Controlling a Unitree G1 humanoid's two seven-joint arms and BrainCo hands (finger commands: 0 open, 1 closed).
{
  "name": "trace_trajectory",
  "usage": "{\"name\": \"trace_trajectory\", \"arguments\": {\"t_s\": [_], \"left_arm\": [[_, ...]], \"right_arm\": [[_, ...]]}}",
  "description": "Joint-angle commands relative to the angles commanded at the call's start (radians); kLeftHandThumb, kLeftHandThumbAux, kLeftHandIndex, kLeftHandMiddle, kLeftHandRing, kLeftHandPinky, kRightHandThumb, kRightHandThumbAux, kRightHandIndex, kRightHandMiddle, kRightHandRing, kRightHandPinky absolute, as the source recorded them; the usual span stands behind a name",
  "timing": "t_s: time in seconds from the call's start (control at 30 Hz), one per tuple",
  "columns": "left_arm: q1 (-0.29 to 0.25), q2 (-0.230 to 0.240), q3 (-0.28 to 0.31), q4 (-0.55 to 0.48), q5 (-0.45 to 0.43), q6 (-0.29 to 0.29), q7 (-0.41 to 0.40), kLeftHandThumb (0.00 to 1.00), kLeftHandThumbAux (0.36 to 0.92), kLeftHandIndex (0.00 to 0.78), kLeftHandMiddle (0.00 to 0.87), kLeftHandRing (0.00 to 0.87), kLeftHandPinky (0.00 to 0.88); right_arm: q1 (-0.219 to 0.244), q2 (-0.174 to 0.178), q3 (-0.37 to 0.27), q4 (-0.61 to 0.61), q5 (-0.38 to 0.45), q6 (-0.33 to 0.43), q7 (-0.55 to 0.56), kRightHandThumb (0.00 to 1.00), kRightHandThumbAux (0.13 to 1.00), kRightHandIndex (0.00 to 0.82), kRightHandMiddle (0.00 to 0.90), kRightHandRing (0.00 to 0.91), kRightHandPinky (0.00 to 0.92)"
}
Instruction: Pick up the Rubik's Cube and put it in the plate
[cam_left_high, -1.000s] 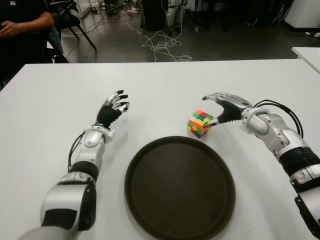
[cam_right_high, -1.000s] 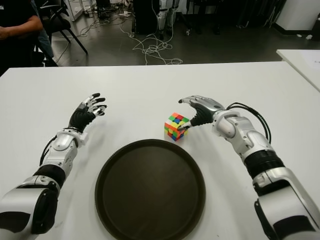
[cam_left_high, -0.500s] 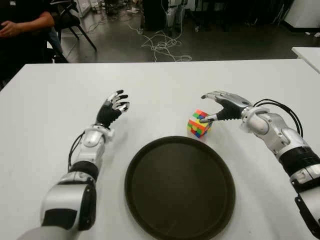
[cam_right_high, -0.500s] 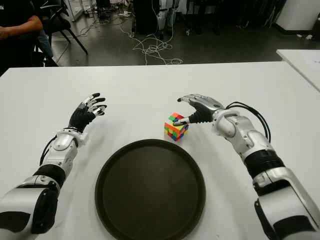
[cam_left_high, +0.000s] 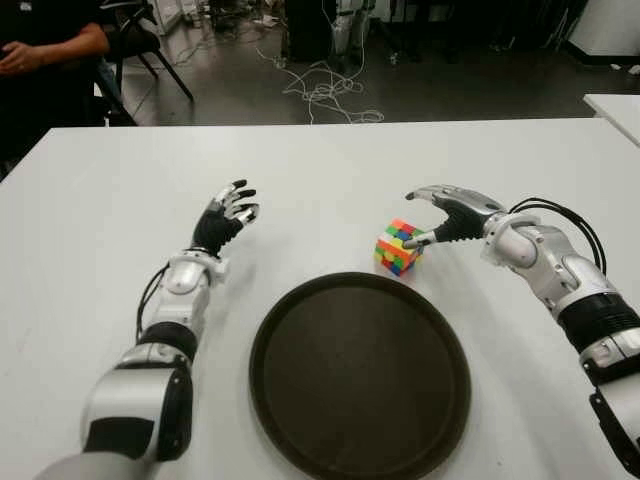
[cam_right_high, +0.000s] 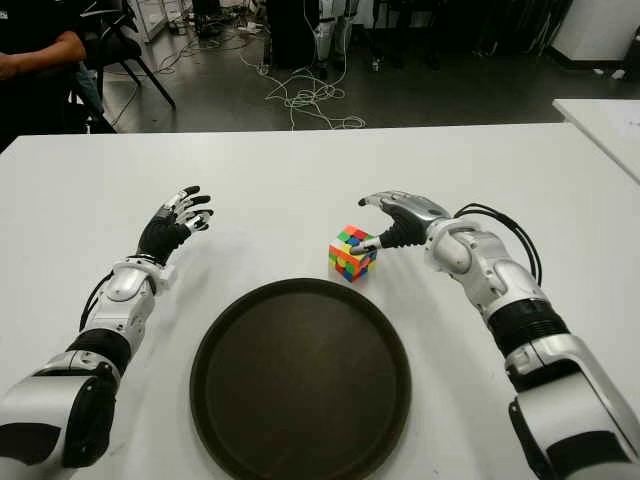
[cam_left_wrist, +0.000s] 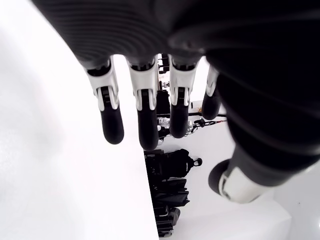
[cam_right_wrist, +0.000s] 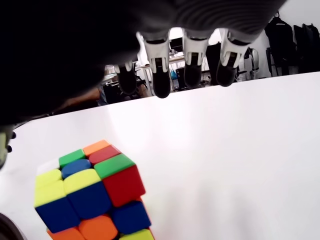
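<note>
**Right hand closing in on the cube, no grasp yet**

Barely anything is shifting since a second ago: the right hand (cam_left_high: 447, 212) is drifting a touch at the Rubik's Cube (cam_left_high: 399, 246), thumb tip now sitting at the cube's upper right edge. Its fingers (cam_right_wrist: 159, 70) are arching open above the cube, holding nothing. The cube is sitting on the white counter (cam_left_high: 330, 180), just beyond the far rim of the dark round plate (cam_left_high: 270, 370). The left hand (cam_left_high: 226, 218) is idling open, well left of the cube. To grasp well, I'd say: bring the fingers down over the far face, oppose with the thumb, squeeze before lifting, avoid nudging the cube.
</note>
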Motion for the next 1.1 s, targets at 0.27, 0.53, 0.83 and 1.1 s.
{"name": "trace_trajectory", "arguments": {"t_s": [0.27, 0.53, 0.83, 1.1], "left_arm": [[-0.001, -0.001, 0.001, -0.001, -0.002, 0.002, 0.002, 0.229, 0.72, 0.124, 0.199, 0.224, 0.241], [0.0, -0.004, 0.004, -0.003, -0.008, -0.001, -0.003, 0.233, 0.722, 0.118, 0.196, 0.213, 0.224], [0.001, -0.002, -0.001, -0.002, -0.003, -0.004, 0.0, 0.241, 0.714, 0.123, 0.202, 0.221, 0.244], [-0.001, -0.001, -0.002, 0.001, -0.004, 0.002, -0.006, 0.242, 0.726, 0.117, 0.191, 0.214, 0.237]], "right_arm": [[0.002, 0.002, 0.0, -0.011, -0.006, 0.025, 0.003, 0.0, 0.378, 0.0, 0.0, 0.0, 0.0], [0.001, 0.016, 0.008, -0.007, -0.016, 0.043, -0.007, 0.0, 0.417, 0.0, 0.0, 0.0, 0.0], [0.001, 0.066, 0.039, 0.025, -0.031, 0.036, -0.038, 0.0, 0.499, 0.0, 0.0, 0.0, 0.0], [-0.011, 0.085, 0.062, 0.053, -0.031, 0.017, -0.029, 0.0, 0.582, 0.0, 0.0, 0.0, 0.0]]}}
